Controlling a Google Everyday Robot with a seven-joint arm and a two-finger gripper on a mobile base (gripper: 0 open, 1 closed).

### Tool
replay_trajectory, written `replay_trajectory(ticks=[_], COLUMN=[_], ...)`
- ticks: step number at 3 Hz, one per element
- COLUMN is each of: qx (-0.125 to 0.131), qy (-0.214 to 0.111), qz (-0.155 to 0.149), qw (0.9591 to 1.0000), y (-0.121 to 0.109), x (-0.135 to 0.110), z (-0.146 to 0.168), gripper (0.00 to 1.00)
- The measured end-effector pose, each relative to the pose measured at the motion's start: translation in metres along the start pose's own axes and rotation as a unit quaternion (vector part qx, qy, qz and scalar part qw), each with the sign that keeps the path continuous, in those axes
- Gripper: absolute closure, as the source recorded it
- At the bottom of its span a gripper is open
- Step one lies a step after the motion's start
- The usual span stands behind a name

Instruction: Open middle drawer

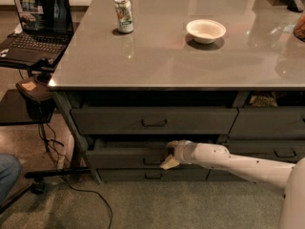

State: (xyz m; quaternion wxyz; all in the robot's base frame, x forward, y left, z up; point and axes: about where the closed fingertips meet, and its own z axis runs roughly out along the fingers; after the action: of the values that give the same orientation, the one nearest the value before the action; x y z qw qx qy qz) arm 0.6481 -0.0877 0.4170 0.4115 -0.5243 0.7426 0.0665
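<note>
The middle drawer [126,157] is the dark-grey front under the top drawer [114,120], on the left side of the grey table. It stands a little out of the frame, with a dark gap above it. Its small black handle [153,161] is at the centre. My gripper [167,159], at the end of the white arm [228,162] reaching in from the right, is right at that handle and partly covers it. The low bottom drawer [153,175] lies beneath.
On the table top [190,61] stand a drink can [124,15] and a white bowl [206,30]. A laptop [33,25] on a side stand is at the left, with cables [62,161] on the floor. More drawers [271,123] are at the right.
</note>
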Motion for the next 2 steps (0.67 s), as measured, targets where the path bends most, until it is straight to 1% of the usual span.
replay_trajectory(ticks=[1, 2], qx=[0.000, 0.005], qy=[0.000, 0.001], qz=[0.000, 0.007], qw=[1.0000, 1.0000], y=[-0.001, 0.015], x=[-0.001, 0.004], z=[-0.002, -0.011], gripper=[1.00, 1.00])
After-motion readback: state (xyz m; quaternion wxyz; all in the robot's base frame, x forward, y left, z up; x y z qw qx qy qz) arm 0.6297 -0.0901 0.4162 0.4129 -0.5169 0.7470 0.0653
